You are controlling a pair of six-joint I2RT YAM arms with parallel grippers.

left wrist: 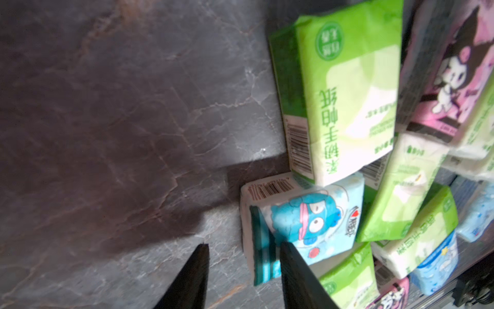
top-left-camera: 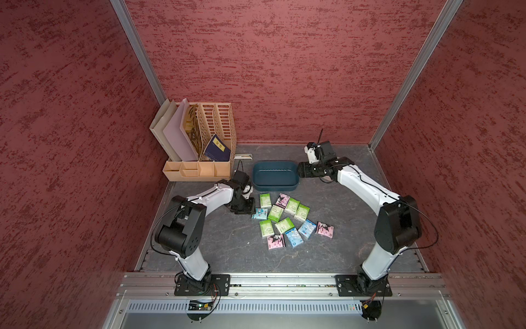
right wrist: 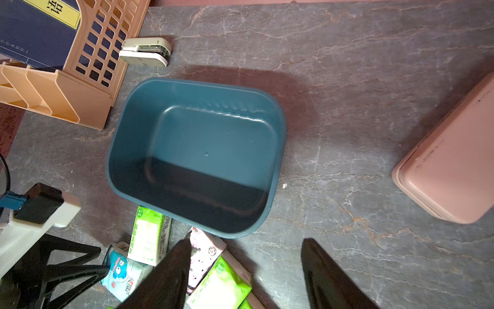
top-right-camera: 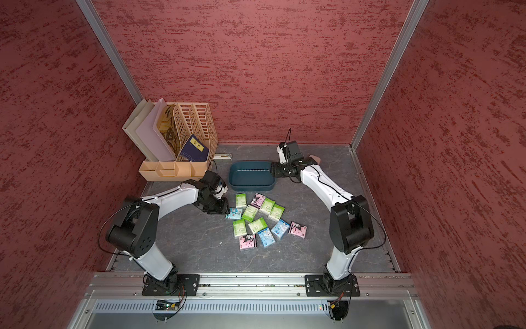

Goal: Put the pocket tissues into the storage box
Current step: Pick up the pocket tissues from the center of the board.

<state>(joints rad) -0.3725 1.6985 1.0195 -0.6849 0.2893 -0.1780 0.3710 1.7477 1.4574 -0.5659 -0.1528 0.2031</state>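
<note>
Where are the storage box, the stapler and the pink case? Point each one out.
storage box [right wrist: 213, 96], right wrist view, on an inner wall below the rim.
stapler [right wrist: 145, 52], right wrist view, on the middle of its body.
pink case [right wrist: 451, 160], right wrist view, on its flat lid.

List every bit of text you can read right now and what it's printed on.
"手帕纸": large print on the green packet.
"语": on the yellow label of the blue book.
Too blurred or small to read: the blue packet logo, the barcode digits, and the pink case print.
</note>
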